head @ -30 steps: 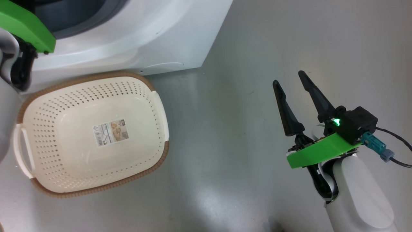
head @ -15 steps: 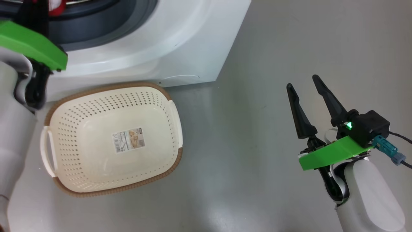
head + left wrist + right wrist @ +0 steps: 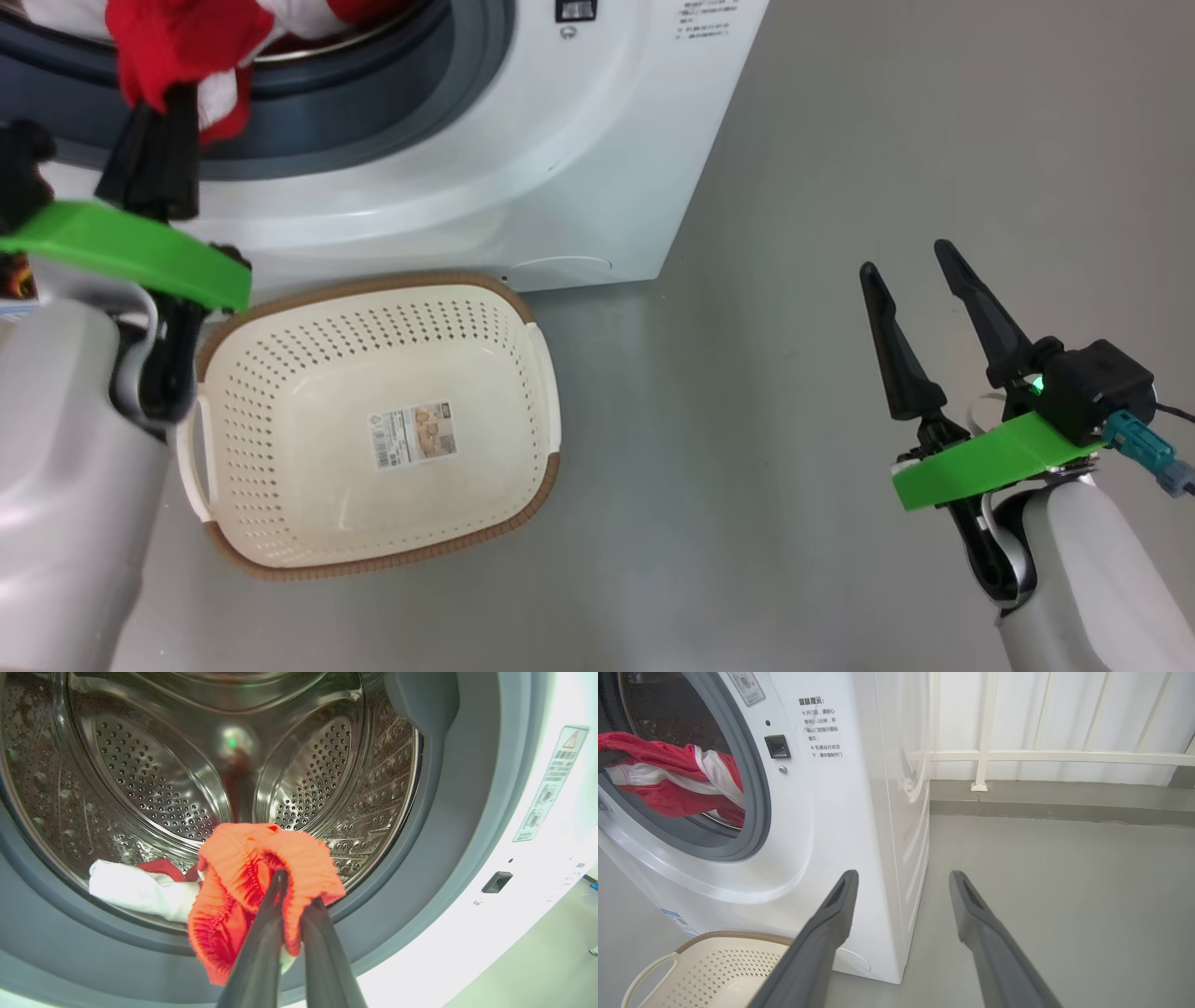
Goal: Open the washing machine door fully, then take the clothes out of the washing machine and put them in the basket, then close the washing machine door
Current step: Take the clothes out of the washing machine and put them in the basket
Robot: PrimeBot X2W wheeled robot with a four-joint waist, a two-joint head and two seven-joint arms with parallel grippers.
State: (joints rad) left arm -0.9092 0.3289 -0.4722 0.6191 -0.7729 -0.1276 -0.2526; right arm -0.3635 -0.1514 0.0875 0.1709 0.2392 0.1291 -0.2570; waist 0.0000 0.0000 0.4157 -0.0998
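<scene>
Pinching the bright red, white-trimmed fabric clothes [image 3: 261, 858] at the mouth of the big white front-loading washing machine [image 3: 560, 140], our left tool [image 3: 295, 891] has the cream perforated plastic basket [image 3: 308, 355] below and nearer us, our right tool [image 3: 906, 259] spread idle well apart; our head view has since swung up to reveal them.

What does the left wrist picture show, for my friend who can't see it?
The robot's left hand is shut on a bunch of red clothes at the open mouth of the washing machine. Behind them is the shiny steel drum, dotted with holes, with more of the clothes, white and red, lying at its front edge.
</scene>
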